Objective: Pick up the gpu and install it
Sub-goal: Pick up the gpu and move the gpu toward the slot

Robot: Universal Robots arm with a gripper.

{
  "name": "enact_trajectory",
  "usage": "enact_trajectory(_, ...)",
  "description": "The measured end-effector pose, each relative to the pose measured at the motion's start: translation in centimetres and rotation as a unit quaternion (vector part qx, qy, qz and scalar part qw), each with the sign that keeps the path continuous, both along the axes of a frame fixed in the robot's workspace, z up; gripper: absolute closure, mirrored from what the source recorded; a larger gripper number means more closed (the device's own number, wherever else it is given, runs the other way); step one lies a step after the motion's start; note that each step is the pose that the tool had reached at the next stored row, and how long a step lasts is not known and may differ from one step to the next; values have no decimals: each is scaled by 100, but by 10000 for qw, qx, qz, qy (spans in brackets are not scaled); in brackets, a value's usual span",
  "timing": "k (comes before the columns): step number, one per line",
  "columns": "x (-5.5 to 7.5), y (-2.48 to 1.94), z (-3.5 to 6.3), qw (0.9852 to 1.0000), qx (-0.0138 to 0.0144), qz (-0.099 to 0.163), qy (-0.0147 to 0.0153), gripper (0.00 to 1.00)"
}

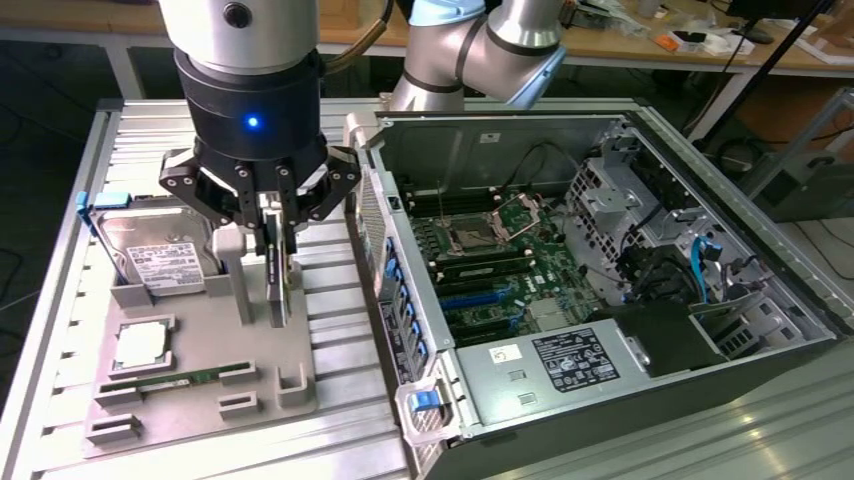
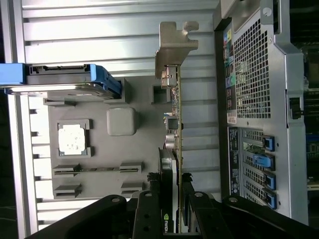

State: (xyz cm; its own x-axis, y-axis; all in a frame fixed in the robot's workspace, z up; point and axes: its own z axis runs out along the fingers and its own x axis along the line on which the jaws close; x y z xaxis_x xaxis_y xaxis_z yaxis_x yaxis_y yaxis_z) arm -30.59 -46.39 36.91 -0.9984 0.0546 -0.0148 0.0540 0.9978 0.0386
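The gpu (image 1: 278, 295) is a thin card standing on edge over the grey fixture tray (image 1: 334, 345), at the exterior view's left of the open computer case (image 1: 467, 150). My gripper (image 1: 276, 240) comes down on it from above, and its black fingers (image 1: 296, 215) press both faces of the card. In the wrist view the gpu (image 2: 174, 124) runs edge-on away from the gripper (image 2: 169, 194), with its silvery metal bracket (image 2: 174, 45) at the far end. Whether the card's lower edge still touches the tray is unclear.
On the tray lie a hard drive (image 1: 160, 255) with a blue clip, a processor chip (image 1: 143, 345) and a green memory stick (image 1: 174, 382). The case's motherboard (image 1: 494, 260) with blue slots (image 1: 474, 295) lies open. The case's rear panel (image 2: 254, 74) stands close beside the card.
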Motion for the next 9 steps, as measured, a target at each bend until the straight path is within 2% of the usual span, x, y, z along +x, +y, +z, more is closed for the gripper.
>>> enact_trajectory(9, 0, 0, 31, 10000, 0, 0, 2, 73)
